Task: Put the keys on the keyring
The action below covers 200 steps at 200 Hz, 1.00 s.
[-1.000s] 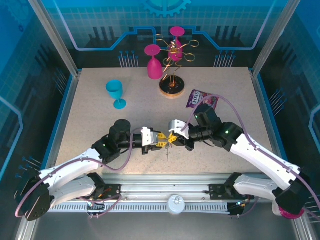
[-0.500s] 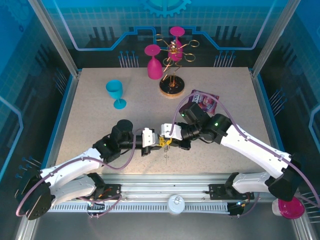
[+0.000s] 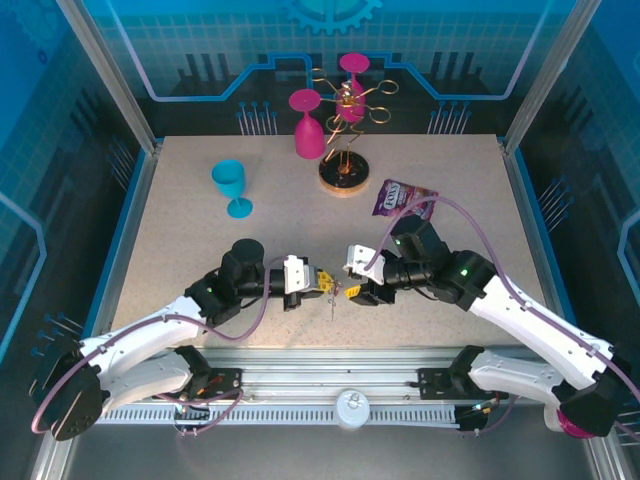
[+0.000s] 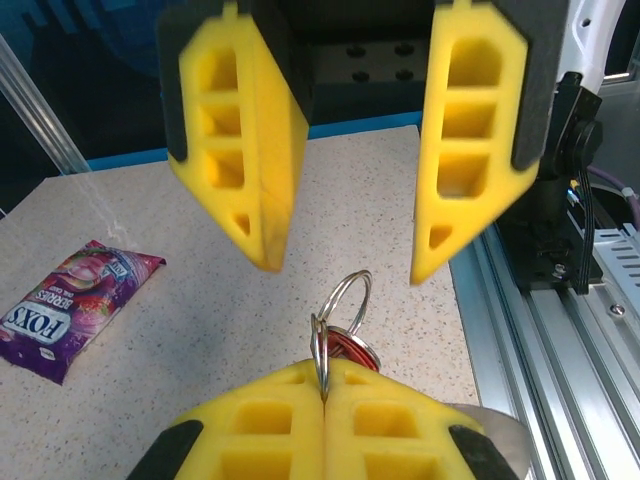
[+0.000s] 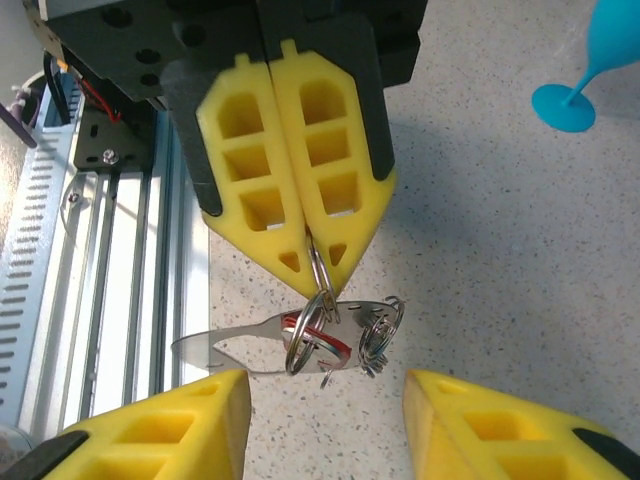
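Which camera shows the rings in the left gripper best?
Right wrist: the rings hang in full below the shut left gripper, with red tag and silver blade. Left wrist shows their top loops; top external, a tiny speck.

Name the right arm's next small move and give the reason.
Probably ease the right gripper forward and close it on the loose silver rings hanging beside the red key tag. Its jaws stand open and touch nothing, while the left gripper is shut on one ring at the top of the bundle, so the rest dangles free.
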Available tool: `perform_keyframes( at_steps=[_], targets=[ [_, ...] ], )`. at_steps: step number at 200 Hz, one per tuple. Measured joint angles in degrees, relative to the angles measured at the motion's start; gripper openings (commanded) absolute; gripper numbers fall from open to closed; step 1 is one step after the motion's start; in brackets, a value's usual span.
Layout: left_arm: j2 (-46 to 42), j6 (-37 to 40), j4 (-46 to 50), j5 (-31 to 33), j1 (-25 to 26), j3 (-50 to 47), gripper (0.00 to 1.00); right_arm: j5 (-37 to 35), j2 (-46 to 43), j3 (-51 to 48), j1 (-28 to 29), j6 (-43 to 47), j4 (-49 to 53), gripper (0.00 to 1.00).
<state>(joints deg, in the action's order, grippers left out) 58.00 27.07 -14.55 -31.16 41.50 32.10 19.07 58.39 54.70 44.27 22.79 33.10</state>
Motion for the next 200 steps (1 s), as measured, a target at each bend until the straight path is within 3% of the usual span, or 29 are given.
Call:
perform_keyframes(
  at_steps=[32, 99, 153, 200],
  targets=[
    [0.0, 0.0, -0.8, 0.0, 0.0, 0.0, 0.0, 1.1, 0.1, -2.3, 0.0, -3.2, -3.3, 0.33],
    [-0.3, 0.0, -1.0, 0.6, -0.1, 0.0, 0.0, 2.0, 0.2, -2.5, -0.5, -6.0, -6.2, 0.0],
    [-1.4, -0.2, -2.8, 0.3, -0.2, -2.6, 0.0, 8.5, 3.7, -4.5, -3.9, -6.8, -7.7, 0.0],
    [-1.9, -0.1, -3.2, -0.6, -0.4, -3.5, 0.0, 13.2, 8.7, -3.2, -5.0, -7.3, -7.5, 0.22]
  ],
)
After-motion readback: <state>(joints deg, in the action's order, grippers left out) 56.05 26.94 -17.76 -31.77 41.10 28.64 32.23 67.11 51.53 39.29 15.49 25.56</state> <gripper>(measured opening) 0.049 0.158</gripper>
